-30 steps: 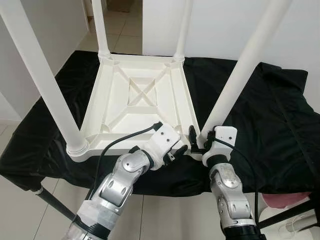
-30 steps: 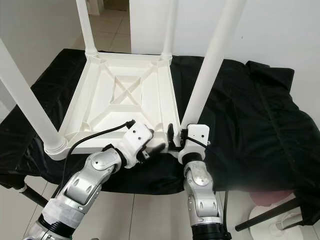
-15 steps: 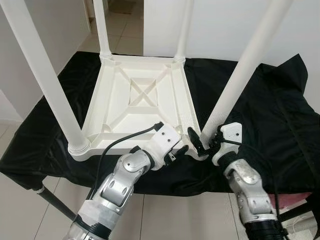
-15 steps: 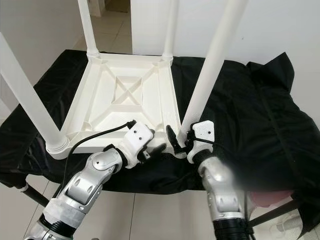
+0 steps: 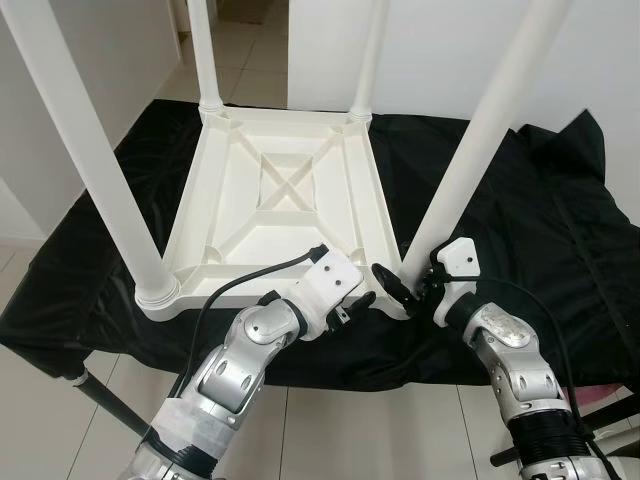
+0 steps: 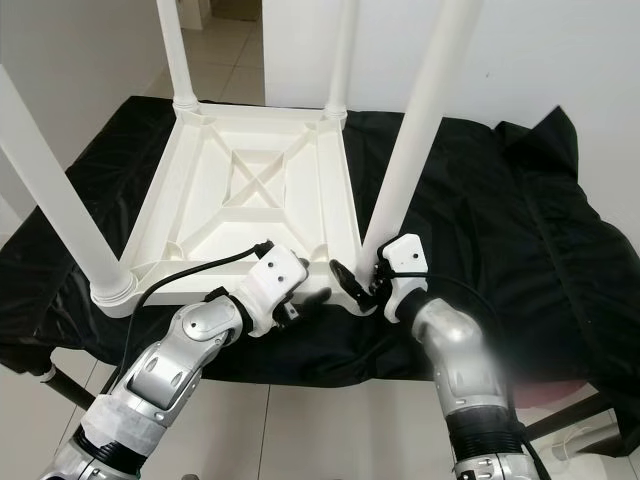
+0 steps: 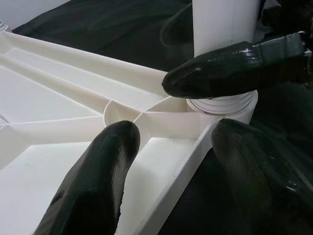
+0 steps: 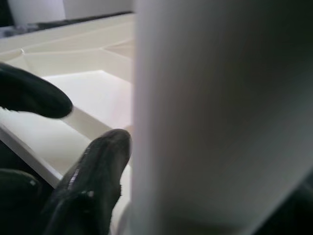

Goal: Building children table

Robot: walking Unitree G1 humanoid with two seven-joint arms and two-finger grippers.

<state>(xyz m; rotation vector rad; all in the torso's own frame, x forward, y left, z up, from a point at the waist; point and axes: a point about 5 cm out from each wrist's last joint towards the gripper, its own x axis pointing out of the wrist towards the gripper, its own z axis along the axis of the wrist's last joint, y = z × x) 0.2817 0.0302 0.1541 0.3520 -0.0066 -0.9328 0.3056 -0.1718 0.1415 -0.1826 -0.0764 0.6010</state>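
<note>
Children's table [image 5: 275,200]: upside down on desk [image 5: 560,230], legs up. Near-right leg [image 5: 470,170] rises vertically at desk's front edge, right tool [image 5: 400,290] spread round its base; left tool [image 5: 350,305] spread over adjoining table rim.

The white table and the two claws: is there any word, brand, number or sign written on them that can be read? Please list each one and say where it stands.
There are none that can be read.
White table: plain ribbed plastic, no lettering visible.
Table legs: plain white.
Left claw and right claw: no print visible on the black fingers or white housings.
Black cloth: no marks.
</note>
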